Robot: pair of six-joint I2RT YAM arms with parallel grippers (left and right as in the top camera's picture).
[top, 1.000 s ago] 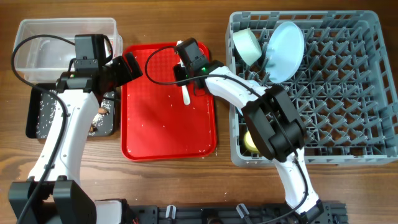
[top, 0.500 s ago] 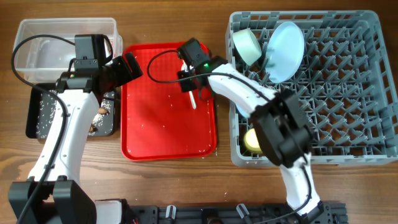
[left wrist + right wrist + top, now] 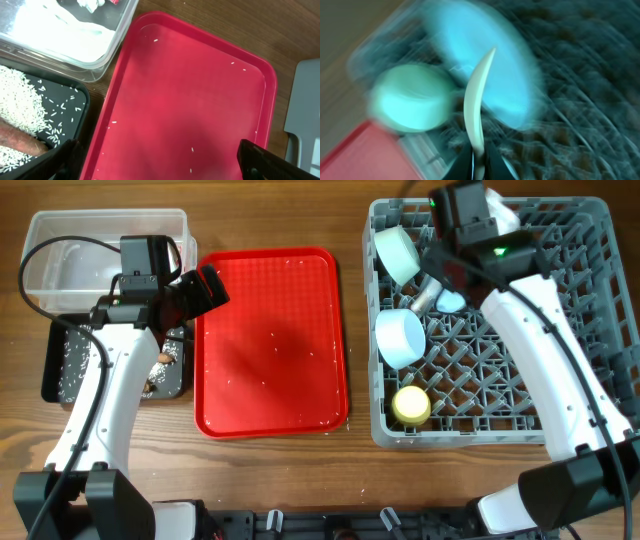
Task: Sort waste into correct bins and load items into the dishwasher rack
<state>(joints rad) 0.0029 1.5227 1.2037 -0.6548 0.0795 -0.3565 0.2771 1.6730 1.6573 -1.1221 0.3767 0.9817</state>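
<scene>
Left hand: fingers spread wide, nothing between them. It hangs over the left side of the flat red tray, beside the two bins. The tray's surface carries only a few stray rice grains.

Clear tub: stands on the bench at the far left. A crumpled white tissue and a bit of the red-and-white wrapper show at its near corner, cut off by the frame edge.

Black tray: directly in front of the tub and just short of the red tray's left edge. It holds a heap of white rice and, on the side nearer me, the orange-brown stick.

Right hand: clenched on the white spoon, gripping it by one end. The spoon points away from the fingers. The wrist view is heavily blurred — I cannot tell which end is pinched. The hand is above the far left corner of the grey dishwasher rack.

Rack contents: a mint-green bowl lies on its side in the far left corner. The pale blue plate stands just right of it, mostly hidden under my arm in the overhead view. A pale blue bowl lies tipped on the pegs along the left wall. The yellow cup sits near the front left corner.
</scene>
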